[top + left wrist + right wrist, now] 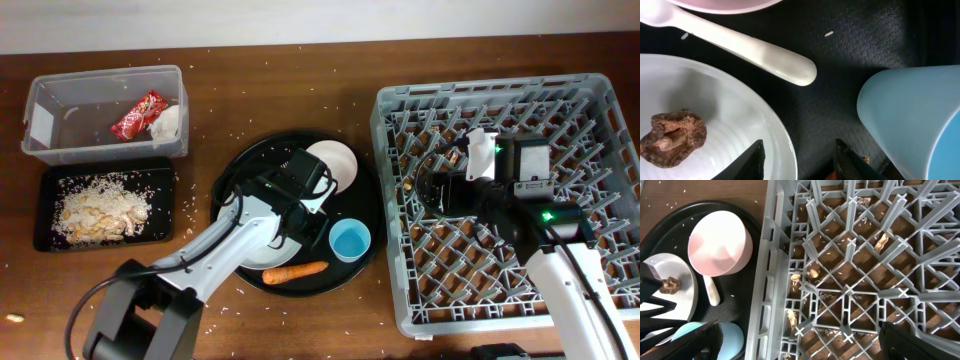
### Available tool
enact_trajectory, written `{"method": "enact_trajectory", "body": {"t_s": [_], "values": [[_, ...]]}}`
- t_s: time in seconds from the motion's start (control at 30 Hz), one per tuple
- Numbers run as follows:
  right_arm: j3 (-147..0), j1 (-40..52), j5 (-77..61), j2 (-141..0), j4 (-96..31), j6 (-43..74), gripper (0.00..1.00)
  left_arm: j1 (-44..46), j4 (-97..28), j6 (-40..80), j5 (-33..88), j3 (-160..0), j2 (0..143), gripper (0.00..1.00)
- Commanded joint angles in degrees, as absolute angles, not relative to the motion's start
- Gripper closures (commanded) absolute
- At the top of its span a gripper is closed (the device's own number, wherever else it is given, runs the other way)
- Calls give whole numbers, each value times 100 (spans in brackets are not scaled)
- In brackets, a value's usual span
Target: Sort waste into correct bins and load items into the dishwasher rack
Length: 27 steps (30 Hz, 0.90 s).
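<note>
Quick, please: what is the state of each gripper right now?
Left gripper: open, jaws either side of the plate rim, not yet clamped.
Right gripper: wide open above the dishwasher rack, holding nothing.

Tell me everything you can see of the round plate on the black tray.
The plate is round, light grey to white, glossy, with faint concentric rings; the material cannot be told. It lies flat on the large round black tray, beside the light-blue cup and near a white utensil handle. A small brown food scrap sits on it. The left gripper straddles its rim with jaws apart, one finger above the plate. From overhead the left arm hides most of it.
</note>
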State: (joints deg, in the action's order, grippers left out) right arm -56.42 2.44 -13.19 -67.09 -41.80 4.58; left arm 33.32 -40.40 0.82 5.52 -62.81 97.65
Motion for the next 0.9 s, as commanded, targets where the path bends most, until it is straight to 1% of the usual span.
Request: {"method": "enact_trajectory", "body": {"t_s": [0.0,0.17,0.23,0.3,0.33,0.37,0.43,0.63,0.67,0.7,0.73,0.87], "values": [[-5690,222,-1330,-6692,-4160,491,2,3323,-4056,-54,495,-6403,10051,57],[-5690,222,-1330,-6692,-4158,491,2,3323,-4609,-51,491,-7026,10766,60],[-5690,222,-1330,-6692,-4158,489,2,3323,-4814,-51,489,-7249,11008,66],[-5690,222,-1328,-6692,-4158,489,2,3323,-4943,-16,440,-7397,11135,76],[-5690,222,-1328,-6692,-4158,489,1,3323,-5026,263,123,-7400,11144,77],[-5690,222,-1328,-6692,-4158,489,2,3323,-5162,539,-462,-7400,11161,79],[-5690,222,-1328,-6692,-4147,489,2,3323,-5199,642,-1111,-7397,11268,79],[-5690,222,-1328,-6692,-4143,489,2,3323,-5196,545,-1125,-7397,11358,80],[-5690,222,-1328,-6692,-4143,489,1,3339,-5203,510,-1122,-7397,11358,82],[-5690,222,-1328,-6692,-4143,489,1,3341,-5207,513,-1122,-7397,11358,88],[-5690,222,-1328,-6692,-4143,489,1,3339,-5216,513,-1127,-7397,11358,99],[-5690,222,-1328,-6692,-4143,489,1,3339,-5328,515,-1125,-7437,11349,99]]}}
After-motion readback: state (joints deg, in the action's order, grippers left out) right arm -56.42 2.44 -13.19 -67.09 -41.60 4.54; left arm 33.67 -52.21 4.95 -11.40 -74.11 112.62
